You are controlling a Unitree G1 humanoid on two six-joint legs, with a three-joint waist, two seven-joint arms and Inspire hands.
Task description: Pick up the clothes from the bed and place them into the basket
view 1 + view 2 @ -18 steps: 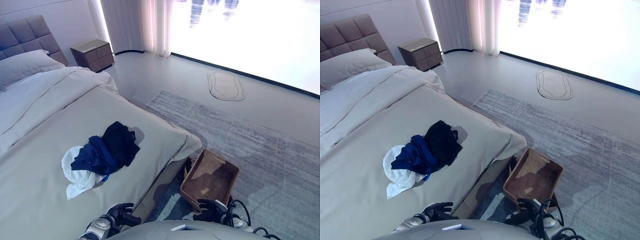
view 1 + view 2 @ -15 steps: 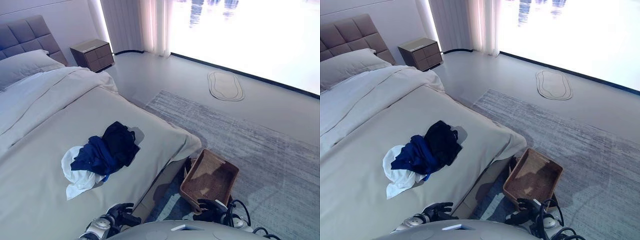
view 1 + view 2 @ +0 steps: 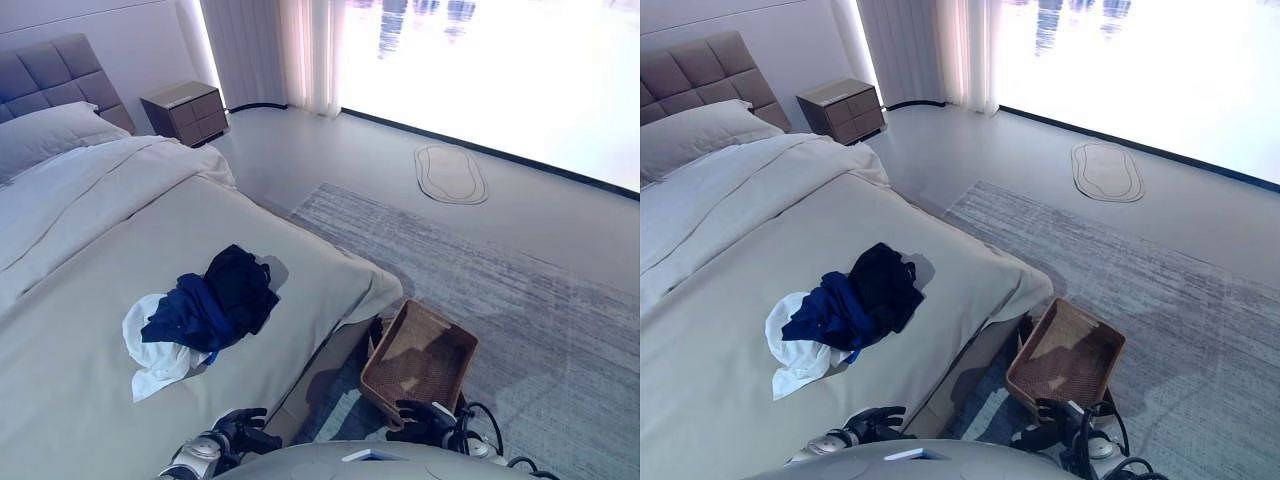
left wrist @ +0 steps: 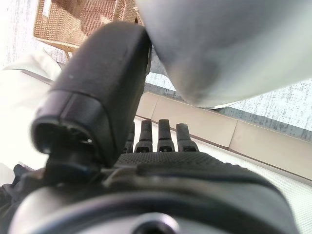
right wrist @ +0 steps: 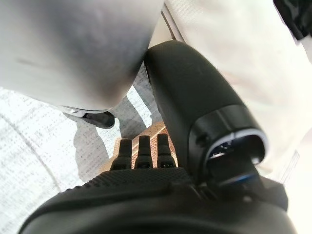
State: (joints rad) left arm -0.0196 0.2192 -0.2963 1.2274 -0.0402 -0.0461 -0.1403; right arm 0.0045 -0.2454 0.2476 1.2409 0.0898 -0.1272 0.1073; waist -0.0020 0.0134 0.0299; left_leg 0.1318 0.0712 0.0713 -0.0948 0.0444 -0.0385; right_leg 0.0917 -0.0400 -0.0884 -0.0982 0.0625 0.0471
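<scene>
Bed [image 3: 300, 250] holds clothes [image 3: 200, 315] heaped lengthwise toward basket [image 3: 420, 355].

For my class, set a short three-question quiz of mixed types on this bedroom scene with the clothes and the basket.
1. True or false: the clothes lie on the bed.
2. Where does the basket stand? A) on the bed B) on the floor beside the bed C) on the nightstand
3. Fill in: the left hand and right hand both hold ____.

Key: 1 true; 2 B; 3 nothing.
</scene>
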